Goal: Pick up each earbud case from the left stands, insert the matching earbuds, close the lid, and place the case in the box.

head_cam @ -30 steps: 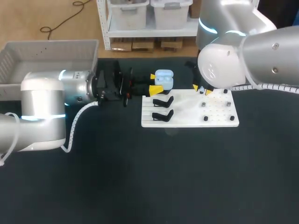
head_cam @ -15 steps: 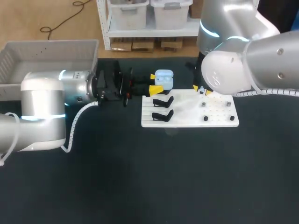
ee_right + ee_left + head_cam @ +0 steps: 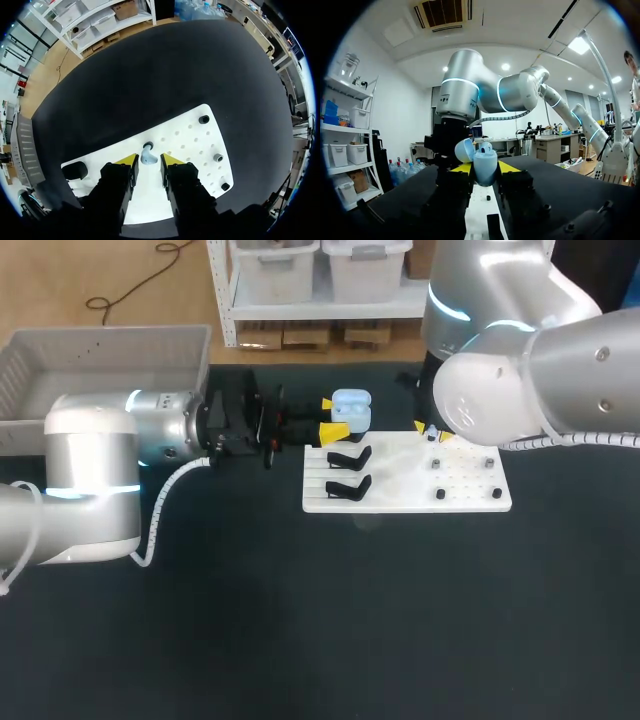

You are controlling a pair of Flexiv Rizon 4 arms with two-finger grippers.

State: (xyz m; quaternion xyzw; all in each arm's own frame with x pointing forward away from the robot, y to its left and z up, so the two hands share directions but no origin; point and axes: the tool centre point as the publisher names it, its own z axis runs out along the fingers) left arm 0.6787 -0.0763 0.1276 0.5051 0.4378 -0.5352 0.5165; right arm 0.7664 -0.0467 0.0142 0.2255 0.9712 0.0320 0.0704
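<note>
**Case gripped, earbud straddled**

On the black surface (image 3: pixel 300 620), right of the grey box (image 3: pixel 110 335), lies a white pegboard (image 3: pixel 400 495). The left tool (image 3: pixel 485 169) grips the open blue earbud case (image 3: pixel 350 408) just beside the board. The right tool (image 3: pixel 148 161), fingers apart, straddles an earbud (image 3: pixel 147 155) on the board.

you have a black table (image 3: pixel 300 620) under everything, matte and dark to its edges. behind it the floor (image 3: pixel 60 280) is warm wood-coloured, and a white shelf unit (image 3: pixel 225 300) stands there with pale bins (image 3: pixel 275 265) above and cardboard boxes (image 3: pixel 305 335) low down. the left wrist view shows a white wall (image 3: pixel 400 105), a ceiling vent (image 3: pixel 445 12) and round lights (image 3: pixel 508 66) overhead.
</note>
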